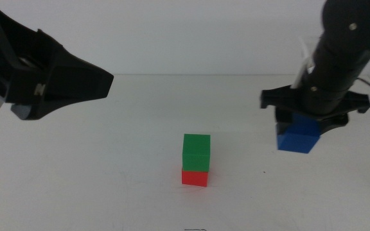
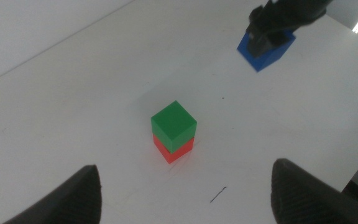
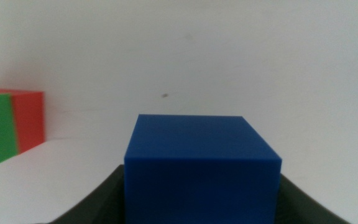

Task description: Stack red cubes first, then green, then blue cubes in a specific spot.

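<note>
A plain white matte tabletop [image 1: 108,167] carries three small solid cubes of equal size, each with flat faces and sharp edges. None has a long axis.

Near the middle of the table, the matte green cube [image 1: 196,152] sits squarely on top of the matte red cube [image 1: 194,177], forming a two-high upright stack. In the middle view their front faces line up, turned almost square to the camera. The left wrist view shows the same stack from above and corner-on, so the green cube's [image 2: 174,126] top face appears as a diamond and only a thin band of the red cube [image 2: 174,150] shows beneath it.

Well apart from the stack, toward the right side of the table, the matte deep-blue cube [image 1: 298,136] is clamped between the dark jaws of the right gripper [image 1: 314,108], which comes down on it from above. In the middle view the cube's lower half hangs out below the jaws, turned slightly off square; it is held clear of the table. The right wrist view shows the blue cube [image 3: 202,168] close up, filling the space between the jaws, with the stack at the edge beyond.

The left gripper [image 2: 185,190] hangs above the table's left side, its two dark jaws spread wide and holding nothing. A thin dark mark [image 2: 219,195] lies on the tabletop near the stack, visible in the left wrist view and at the bottom edge of the middle view.
</note>
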### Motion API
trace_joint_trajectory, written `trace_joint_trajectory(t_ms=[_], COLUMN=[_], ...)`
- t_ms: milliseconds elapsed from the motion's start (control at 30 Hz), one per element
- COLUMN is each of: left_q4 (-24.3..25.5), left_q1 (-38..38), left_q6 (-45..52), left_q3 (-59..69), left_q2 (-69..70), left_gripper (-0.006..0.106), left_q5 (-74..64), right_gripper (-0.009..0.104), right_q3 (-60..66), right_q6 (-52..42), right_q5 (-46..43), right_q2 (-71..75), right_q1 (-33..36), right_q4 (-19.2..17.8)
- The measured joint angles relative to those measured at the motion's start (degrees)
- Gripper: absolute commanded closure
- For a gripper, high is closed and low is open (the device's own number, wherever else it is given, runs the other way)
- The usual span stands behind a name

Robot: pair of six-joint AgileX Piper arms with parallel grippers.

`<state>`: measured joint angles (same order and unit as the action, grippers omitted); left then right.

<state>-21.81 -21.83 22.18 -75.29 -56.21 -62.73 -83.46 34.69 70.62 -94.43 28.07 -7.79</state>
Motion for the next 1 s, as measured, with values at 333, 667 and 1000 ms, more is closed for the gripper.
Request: trace_joint_trajectory(t_ms=[333, 667, 1000], left_q4=[-0.06, -0.12, -0.12], left_q1=[0.0, 0.24, 0.24], left_q6=[0.0, 0.0, 0.0], left_q3=[0.0, 0.0, 0.0], left_q2=[0.0, 0.0, 0.0], left_gripper=[0.007, 0.007, 0.007], left_q5=[0.0, 0.0, 0.0], right_gripper=[0.096, 0.096, 0.096], right_q3=[-7.45, -19.63, -23.25], right_q6=[7.06, 8.92, 9.43], right_q5=[0.24, 0.19, 0.19], right_q2=[-5.13, -16.73, -20.22], right_q1=[6.34, 13.3, 15.17], right_q4=[-1.1, 0.38, 0.87])
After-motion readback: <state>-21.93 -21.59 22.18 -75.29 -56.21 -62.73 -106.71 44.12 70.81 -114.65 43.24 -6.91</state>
